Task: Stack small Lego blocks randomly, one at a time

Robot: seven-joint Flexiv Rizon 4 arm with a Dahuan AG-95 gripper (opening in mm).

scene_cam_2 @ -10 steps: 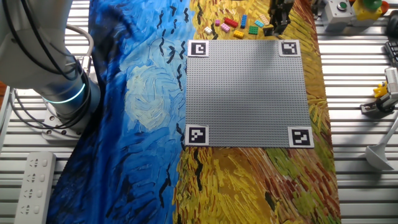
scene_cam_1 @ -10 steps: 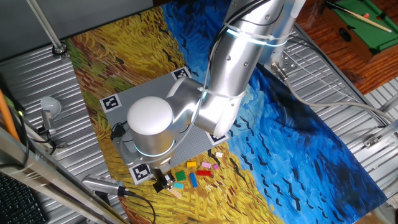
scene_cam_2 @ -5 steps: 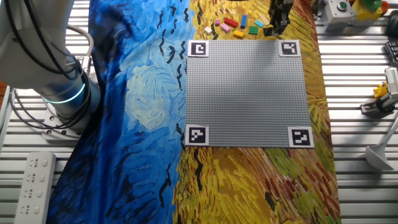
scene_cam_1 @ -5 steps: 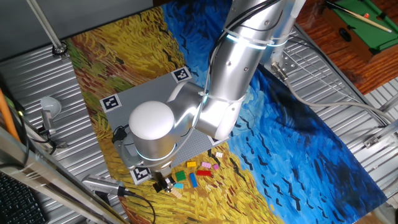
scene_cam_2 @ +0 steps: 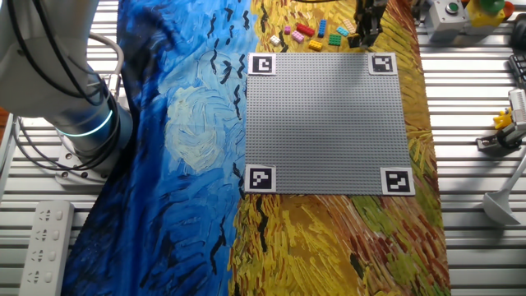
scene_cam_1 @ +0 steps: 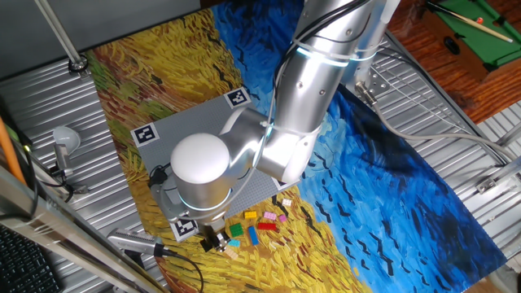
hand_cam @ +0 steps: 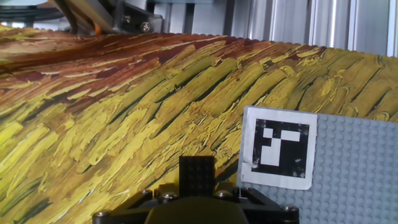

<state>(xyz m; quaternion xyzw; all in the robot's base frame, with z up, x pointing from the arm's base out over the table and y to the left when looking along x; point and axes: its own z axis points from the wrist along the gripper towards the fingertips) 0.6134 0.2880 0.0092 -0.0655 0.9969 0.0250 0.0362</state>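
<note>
Since a second ago, your arm (scene_cam_1: 301, 98) has barely moved, and its round white joint is still over the grey baseplate (scene_cam_2: 329, 123); the bricks have not moved. Your fingers (scene_cam_1: 213, 238) are low over the painted cloth (scene_cam_2: 181, 148), just off the corner of the baseplate, next to one of the black-and-white tags (hand_cam: 278, 147). In the hand view you see a small flat black Lego block (hand_cam: 197, 176) right at the fingers, standing up from the middle of the hand. You cannot tell if the fingers are pinching it, pressed together or spread, because the fingertips are hidden. The other small Lego blocks lie in a loose row on the cloth, close to the baseplate edge and just beside the fingers. You can pick out a red block (scene_cam_2: 305, 30), a blue block (scene_cam_2: 322, 26), a green block (scene_cam_2: 334, 39), a yellow block (scene_cam_2: 316, 45), a pink block (scene_cam_2: 288, 30) and a pale one (scene_cam_2: 275, 39). They lie flat and apart from each other, with none stacked. In the other fixed view the dark fingers (scene_cam_2: 366, 27) hang at the far end of that row, near the corner tag (scene_cam_2: 382, 63). The cloth covers the ribbed metal bench (scene_cam_2: 477, 189).
</note>
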